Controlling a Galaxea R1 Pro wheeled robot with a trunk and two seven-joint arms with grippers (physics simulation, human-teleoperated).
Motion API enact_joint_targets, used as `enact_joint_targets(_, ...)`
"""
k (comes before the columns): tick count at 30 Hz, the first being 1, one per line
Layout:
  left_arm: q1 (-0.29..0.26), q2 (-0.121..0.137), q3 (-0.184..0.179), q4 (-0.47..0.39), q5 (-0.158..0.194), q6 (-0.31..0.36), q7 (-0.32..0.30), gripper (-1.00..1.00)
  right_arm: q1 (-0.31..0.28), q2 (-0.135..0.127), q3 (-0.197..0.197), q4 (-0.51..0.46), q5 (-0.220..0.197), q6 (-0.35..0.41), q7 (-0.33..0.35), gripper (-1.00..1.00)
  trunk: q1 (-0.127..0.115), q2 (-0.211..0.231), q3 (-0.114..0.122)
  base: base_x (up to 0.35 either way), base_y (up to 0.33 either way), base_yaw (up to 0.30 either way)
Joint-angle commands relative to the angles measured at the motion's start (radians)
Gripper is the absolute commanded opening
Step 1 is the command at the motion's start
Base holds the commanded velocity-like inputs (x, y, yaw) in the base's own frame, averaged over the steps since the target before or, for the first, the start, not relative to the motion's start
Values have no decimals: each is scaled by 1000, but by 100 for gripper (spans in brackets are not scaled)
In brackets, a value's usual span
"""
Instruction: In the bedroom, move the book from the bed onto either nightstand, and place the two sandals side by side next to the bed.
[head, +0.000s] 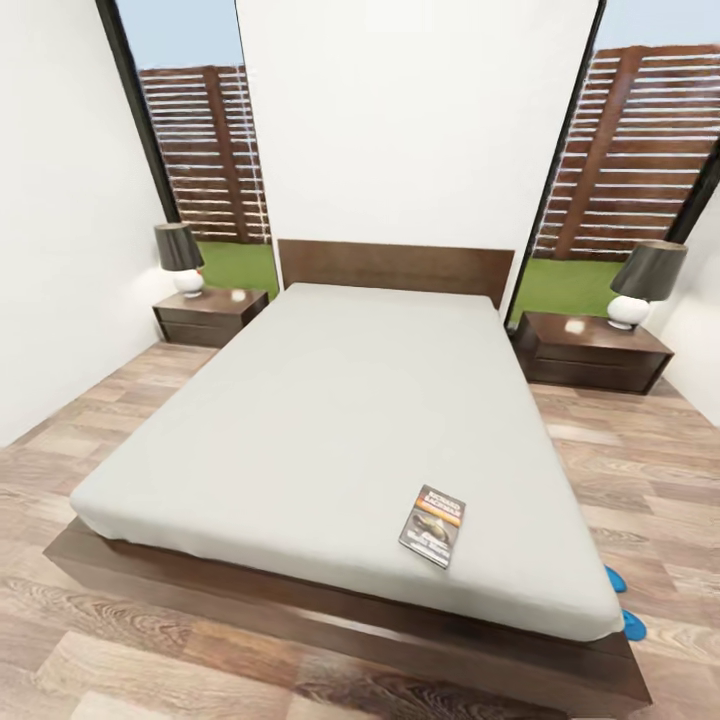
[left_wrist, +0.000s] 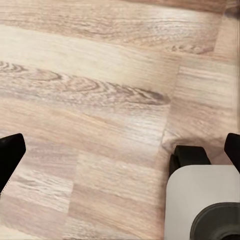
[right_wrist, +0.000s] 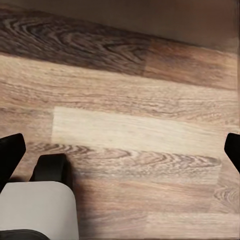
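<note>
Two nightstands flank the bed (head: 330, 420), a left nightstand (head: 210, 317) and a right nightstand (head: 592, 352), each touching the headboard end and each carrying a lamp with a dark shade and white base, the left lamp (head: 181, 258) and the right lamp (head: 645, 282). The book (head: 433, 525) lies flat on the pale grey mattress near the foot corner on the robot's right, close to the mattress edge. The two sandals (head: 622, 602) show as small blue tips on the floor (head: 640, 470), just beside that same corner of the bed and mostly hidden behind the mattress; how they lie against each other cannot be told. Tall windows behind the headboard show a slatted fence and grass. The left gripper (left_wrist: 121, 148) hangs over bare wood planks with its jaws spread wide, the black fingertips (left_wrist: 10, 152) sitting at opposite edges of the left wrist view and nothing between them; a grey and black part of the robot's base (left_wrist: 200, 200) lies beyond one fingertip. The right gripper (right_wrist: 122, 148) is likewise spread wide over the planks, empty between its fingertips (right_wrist: 10, 152), with a darker shadowed band of floor ahead of the jaws.
</note>
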Motion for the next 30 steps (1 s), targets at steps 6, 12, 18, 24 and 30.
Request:
enact_joint_targets(6,0,0,-9,0,7,-3,2,100,-1,0,-9,2,10,-3,2,100,0,0,1,0,0,-295)
enact_joint_targets(12,0,-4,-9,0,7,-2,2,100,-1,1,-9,2,10,-3,2,100,0,0,4,0,-29,-294)
enact_joint_targets(18,0,-6,-9,0,8,-3,2,100,-1,1,-9,1,10,-3,2,100,0,0,7,0,-143,-279)
enact_joint_targets(24,0,-6,-9,0,8,-3,2,100,-1,1,-9,1,12,-3,2,100,0,0,8,0,-137,-127)
enact_joint_targets(30,0,-6,-9,0,8,-2,2,100,-1,1,-9,1,12,-3,2,100,0,0,10,0,-46,-46)
